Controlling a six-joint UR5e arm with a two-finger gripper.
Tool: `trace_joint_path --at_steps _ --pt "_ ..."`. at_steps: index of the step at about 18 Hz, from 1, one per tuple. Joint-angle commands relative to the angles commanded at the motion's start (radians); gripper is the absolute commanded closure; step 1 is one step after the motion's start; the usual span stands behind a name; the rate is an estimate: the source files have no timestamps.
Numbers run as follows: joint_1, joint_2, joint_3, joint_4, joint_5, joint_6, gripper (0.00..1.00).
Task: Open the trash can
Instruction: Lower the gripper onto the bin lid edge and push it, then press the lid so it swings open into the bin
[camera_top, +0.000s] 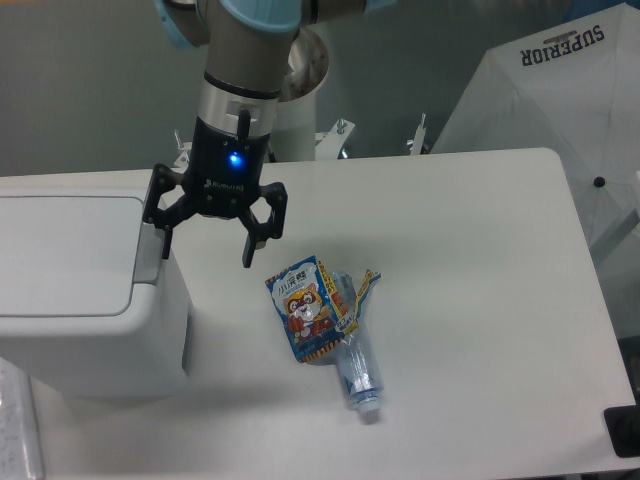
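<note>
Your gripper (207, 245) hangs spread wide, empty, at the trash can's (85, 330) three o'clock edge. You're mid-approach. Next, press the grey tab (148, 255)

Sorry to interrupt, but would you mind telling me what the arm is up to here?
The arm is working on the white trash can at the table's left. Its gripper hangs open beside the can's right edge, one finger near the grey push tab. The lid is shut. A crushed bottle with a snack wrapper lies untouched on the table.
</note>
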Motion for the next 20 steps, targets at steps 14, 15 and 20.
trace_joint_path --at_steps 14,15,20 --pt "-0.015 -0.011 -0.011 0.002 0.002 0.003 0.0" --pt "-0.015 -0.011 -0.009 0.002 0.002 0.003 0.0" --pt "-0.015 -0.011 -0.011 0.002 0.002 0.005 0.0"
